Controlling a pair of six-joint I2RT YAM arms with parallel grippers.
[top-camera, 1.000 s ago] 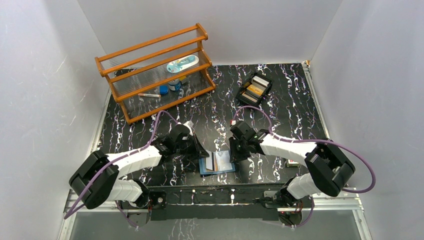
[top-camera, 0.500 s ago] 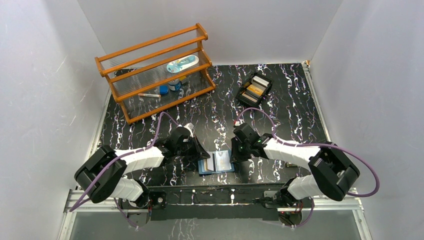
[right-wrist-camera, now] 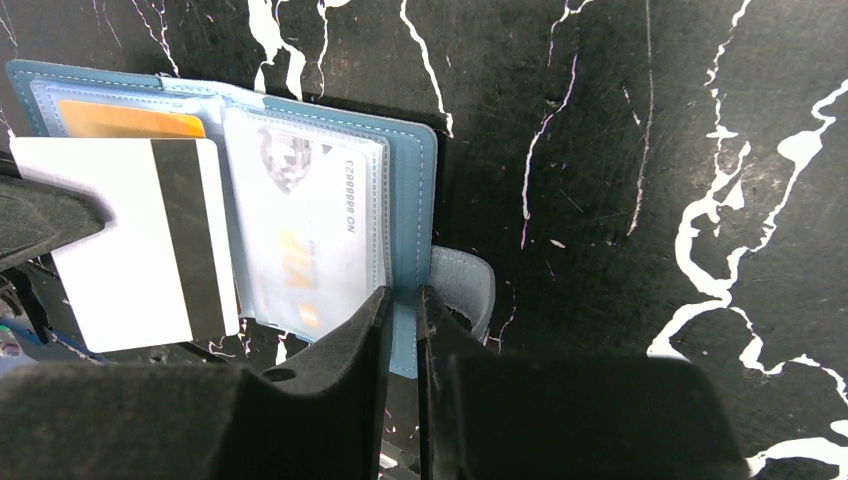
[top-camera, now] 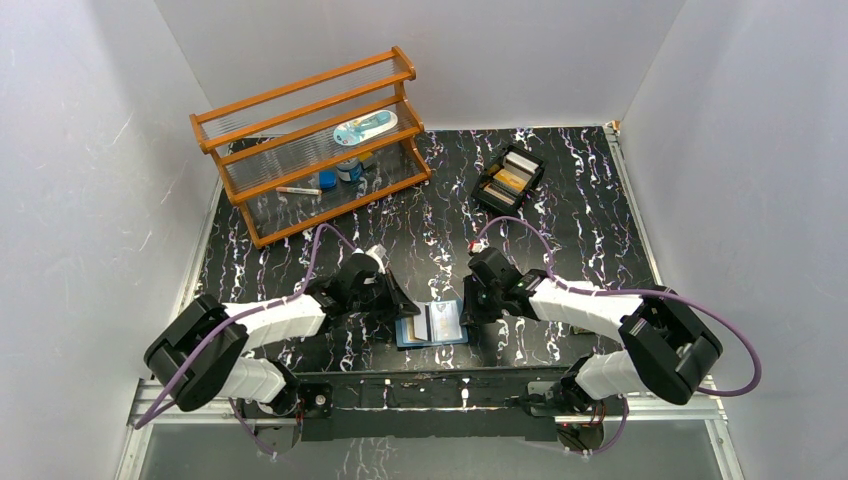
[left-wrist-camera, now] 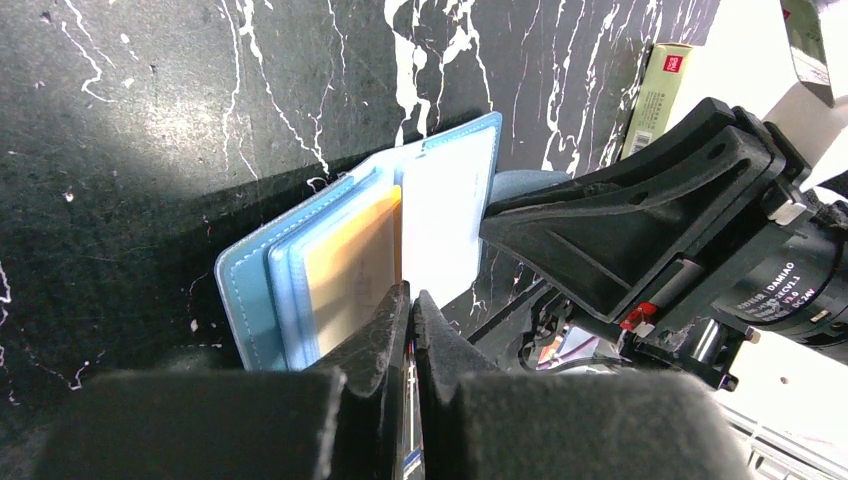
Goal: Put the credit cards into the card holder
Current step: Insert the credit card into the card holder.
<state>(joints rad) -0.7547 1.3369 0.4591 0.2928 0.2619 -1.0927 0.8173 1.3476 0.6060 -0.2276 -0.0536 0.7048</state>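
Observation:
The blue card holder [top-camera: 434, 325] lies open on the table near the front edge. In the right wrist view its clear slot [right-wrist-camera: 310, 225] holds a printed card and an orange card [right-wrist-camera: 130, 120] sits in the left slot. My right gripper [right-wrist-camera: 402, 292] is shut on the holder's right edge beside the snap tab [right-wrist-camera: 468, 290]. My left gripper [left-wrist-camera: 411, 295] is shut on a pale card [left-wrist-camera: 445, 215] with a black stripe [right-wrist-camera: 185, 235], held edge-on over the holder's left half [left-wrist-camera: 250, 295]. The grippers flank the holder in the top view, left [top-camera: 403, 303] and right [top-camera: 468, 305].
A black tray [top-camera: 508, 178] with more cards sits at the back right. A wooden rack [top-camera: 310, 140] with small items stands at the back left. A small green box [left-wrist-camera: 660, 95] lies to the right of the holder, under the right arm.
The right gripper and the holder have hardly moved. The left gripper has hardly moved, with the pale card still over the holder.

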